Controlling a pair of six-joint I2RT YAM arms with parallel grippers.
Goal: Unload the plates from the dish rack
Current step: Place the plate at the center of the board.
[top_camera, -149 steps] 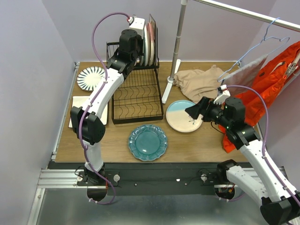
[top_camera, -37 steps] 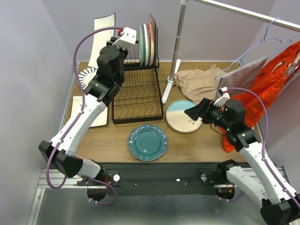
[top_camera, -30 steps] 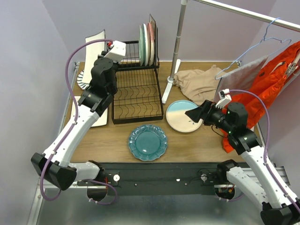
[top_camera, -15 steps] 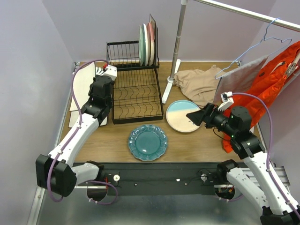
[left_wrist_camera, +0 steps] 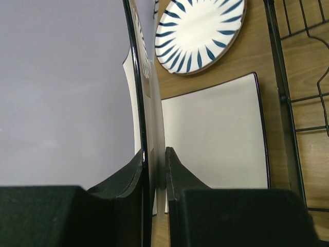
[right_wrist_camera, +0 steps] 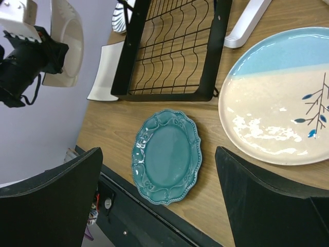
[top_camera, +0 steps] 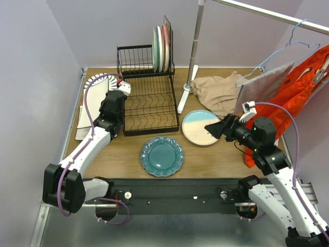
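Note:
My left gripper (left_wrist_camera: 154, 154) is shut on the rim of a white square plate (left_wrist_camera: 149, 98), which it holds edge-on at the table's left side. Below it lie another square white plate (left_wrist_camera: 216, 134) and a white plate with dark radial stripes (left_wrist_camera: 198, 31). The black wire dish rack (top_camera: 150, 100) stands right of them, with several plates (top_camera: 162, 49) upright in its upper basket. The scalloped teal plate (top_camera: 162, 156) and the cream-blue plate (top_camera: 201, 127) lie flat on the table. My right gripper (right_wrist_camera: 158, 154) hangs open above the cream-blue plate, holding nothing.
A metal clothes-rail stand (top_camera: 193, 51) rises just right of the rack. A beige cloth (top_camera: 221, 90) lies beyond the cream-blue plate. An orange garment (top_camera: 300, 85) and a wire hanger (top_camera: 277, 56) hang at the right. The purple wall is close on the left.
My left arm has brought the square plate from high beside the rack down and forward to the table's left side. The right gripper has shifted slightly and stays open.

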